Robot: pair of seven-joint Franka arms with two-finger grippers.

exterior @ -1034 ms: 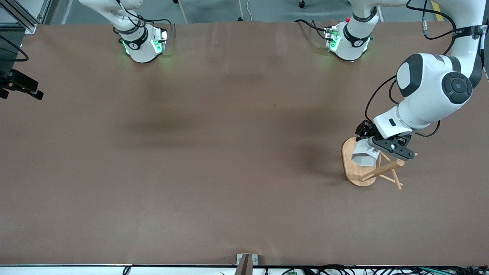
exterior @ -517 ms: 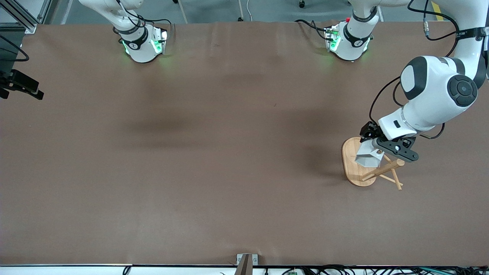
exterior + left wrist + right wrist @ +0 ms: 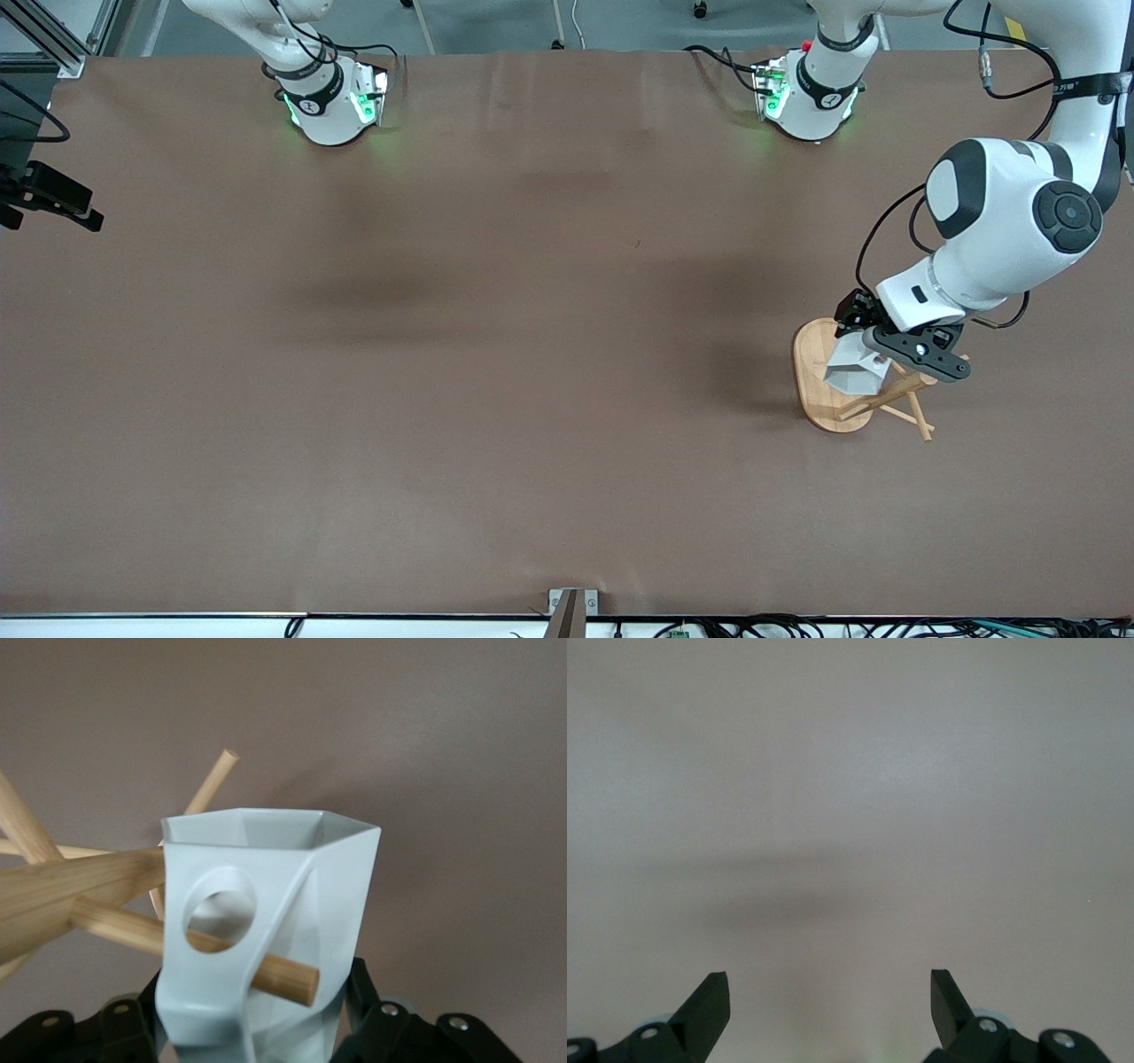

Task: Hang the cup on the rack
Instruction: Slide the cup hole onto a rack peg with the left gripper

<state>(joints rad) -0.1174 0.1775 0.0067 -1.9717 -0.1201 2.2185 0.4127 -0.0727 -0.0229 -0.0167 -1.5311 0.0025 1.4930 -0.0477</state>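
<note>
Change: left claw point(image 3: 873, 354) and cup point(image 3: 852, 369) had shifted slightly toward the rack's post since a second earlier.
Cup: white, faceted, at the claw, handle hole threaded on a peg point(image 3: 190, 942).
Rack point(image 3: 828, 403): bamboo, directly under the left claw, on the counter point(image 3: 496, 372).
Left claw: jaws narrow, flanking the cup's bottom; grip unclear.
Right claw point(image 3: 830, 1005): wide, empty, waiting above bare counter.

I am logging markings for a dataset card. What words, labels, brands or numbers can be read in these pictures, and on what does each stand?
No text can be read with certainty.
Left arm's upper link: a short dark band with light lettering, too small to read.
Cup: plain white, no marking.
Rack: bare bamboo, no label.
Right gripper: no marking visible.
</note>
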